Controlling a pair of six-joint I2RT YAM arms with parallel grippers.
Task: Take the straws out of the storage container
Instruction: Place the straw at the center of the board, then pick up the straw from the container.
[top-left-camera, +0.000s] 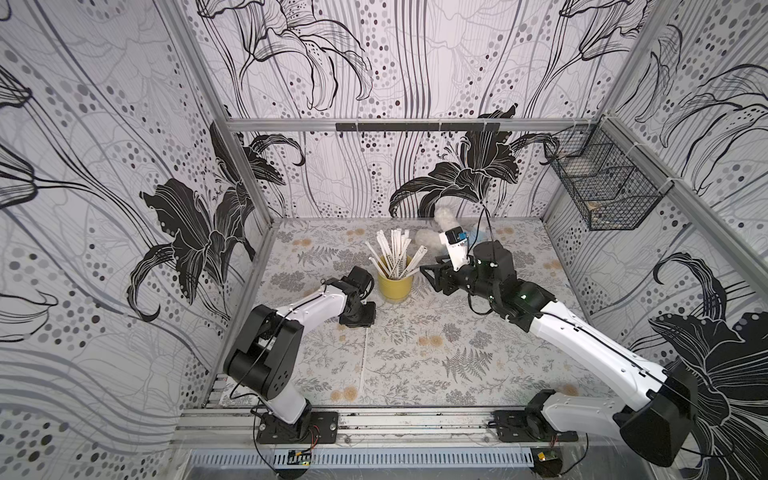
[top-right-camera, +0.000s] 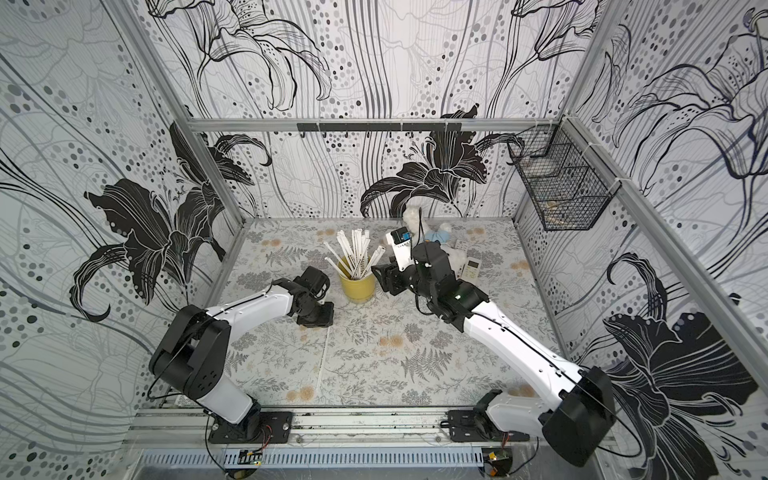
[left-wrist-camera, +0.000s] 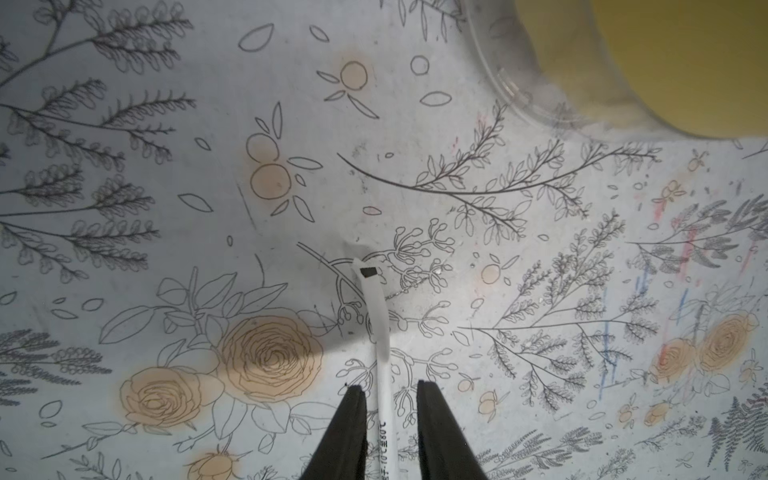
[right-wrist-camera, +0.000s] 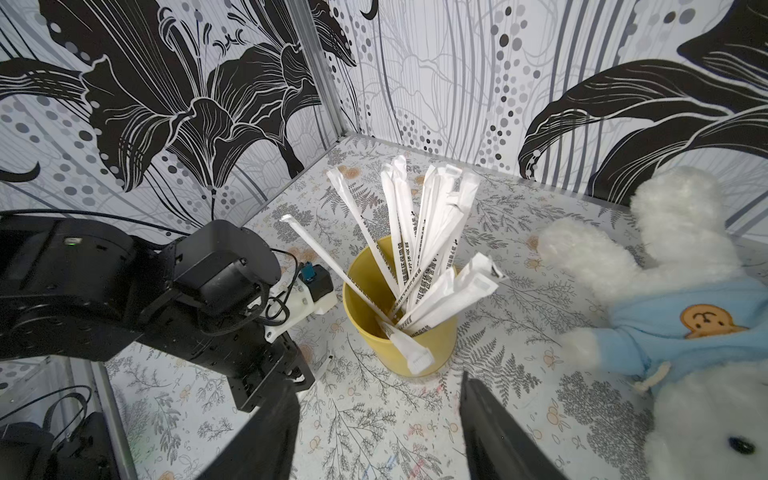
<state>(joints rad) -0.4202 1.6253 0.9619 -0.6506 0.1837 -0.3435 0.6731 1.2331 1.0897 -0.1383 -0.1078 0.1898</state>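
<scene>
The left hand (left-wrist-camera: 388, 388) hangs low over the tabletop (left-wrist-camera: 166, 208) with its jaws parted a little. A single straw (left-wrist-camera: 376, 316) lies flat between them and touches neither side, so nothing is gripped. The right hand (right-wrist-camera: 378, 382) stands wide and empty, facing the storage container (right-wrist-camera: 444, 336) from near by. The rest of the straws (right-wrist-camera: 419, 232) stand fanned in that yellow cup, leaning on its rim with their upper halves well clear of it; one end hangs over the near rim. A white teddy (right-wrist-camera: 665, 249) lies beside the cup. The straws look very light, thin and easily creased, and their paper sleeves are likely to slide. The cup itself may tip if tugged sideways. A gentle pinch on the free upper part, pulling along a straw's length, seems the safest hold.
</scene>
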